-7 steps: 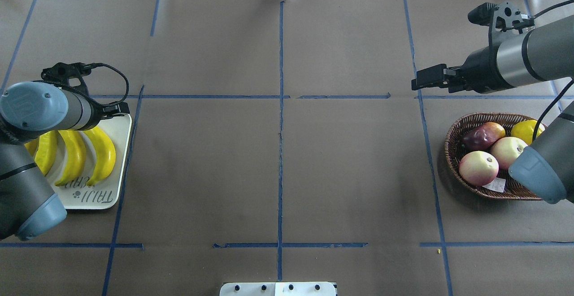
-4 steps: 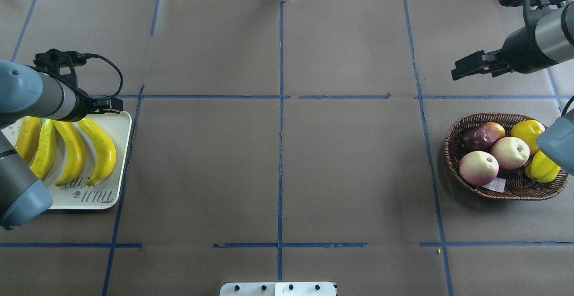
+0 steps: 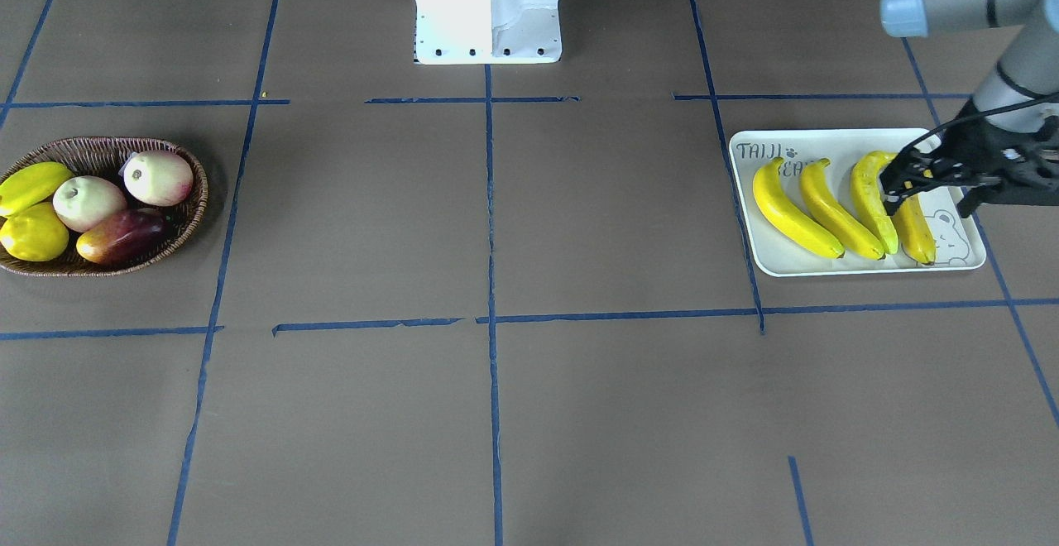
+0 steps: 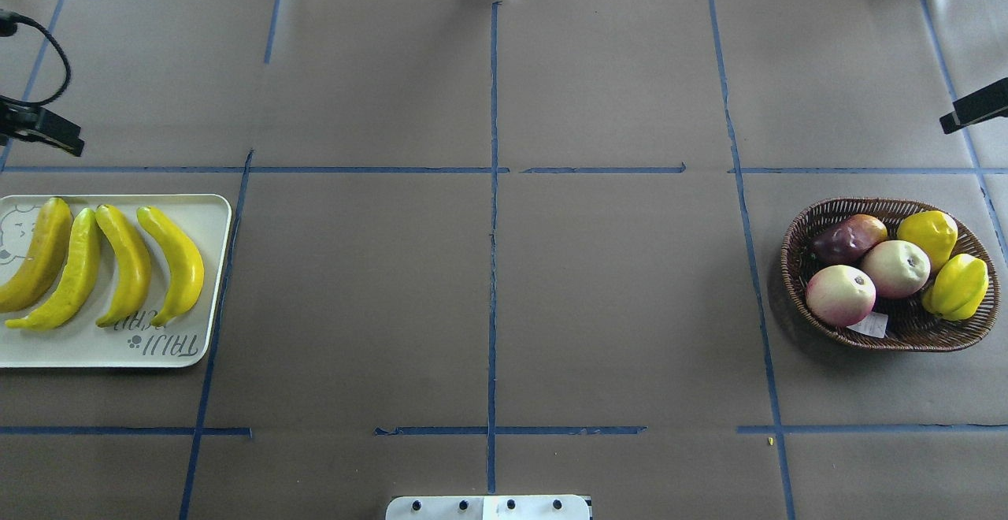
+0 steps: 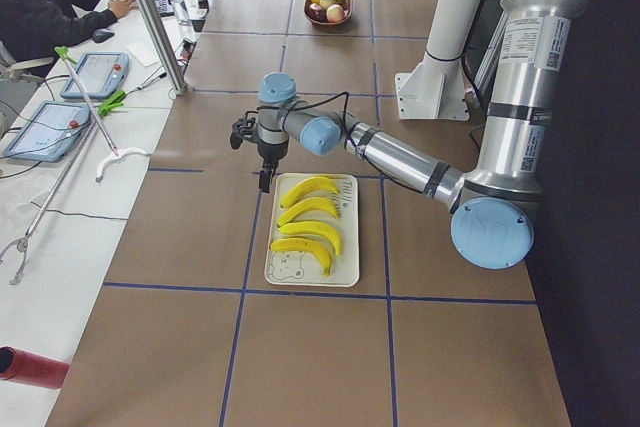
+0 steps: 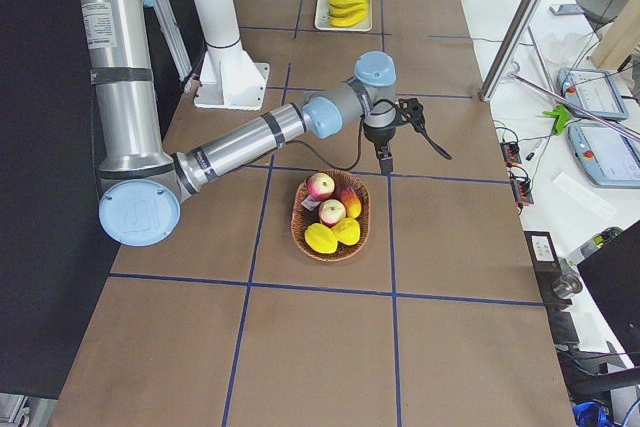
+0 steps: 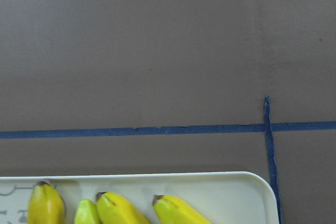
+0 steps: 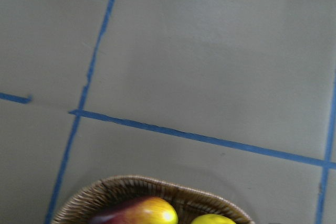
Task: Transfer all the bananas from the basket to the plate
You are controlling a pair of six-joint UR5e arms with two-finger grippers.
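Observation:
Four yellow bananas (image 4: pixel 126 264) lie side by side on the white "TAIJI BEAR" plate (image 4: pixel 118 351) at the table's left end, and they also show in the front view (image 3: pixel 827 211). The brown wicker basket (image 4: pixel 790 256) at the right end holds no banana. My left gripper (image 4: pixel 77 146) is open and empty, raised just beyond the plate's far edge (image 3: pixel 887 203). My right gripper (image 4: pixel 947 124) is open and empty, beyond the basket at the view's right edge. The left wrist view shows the banana tips (image 7: pixel 113 205) and the plate rim (image 7: pixel 157 178). The right wrist view shows the basket rim (image 8: pixel 131 182).
The basket holds two pale pink apples (image 4: pixel 840 294), a dark red fruit (image 4: pixel 846 239) and two stubby yellow fruits (image 4: pixel 957 286). Blue tape lines cross the brown table. The robot's white base (image 3: pixel 488 8) stands at the near-middle edge. An operator's desk (image 5: pixel 60 97) lies beyond the far edge.
Both arms have pulled back and outward. The left gripper has left the plate toward the far left, uncovering all the bananas. The right gripper has moved off to the right edge.

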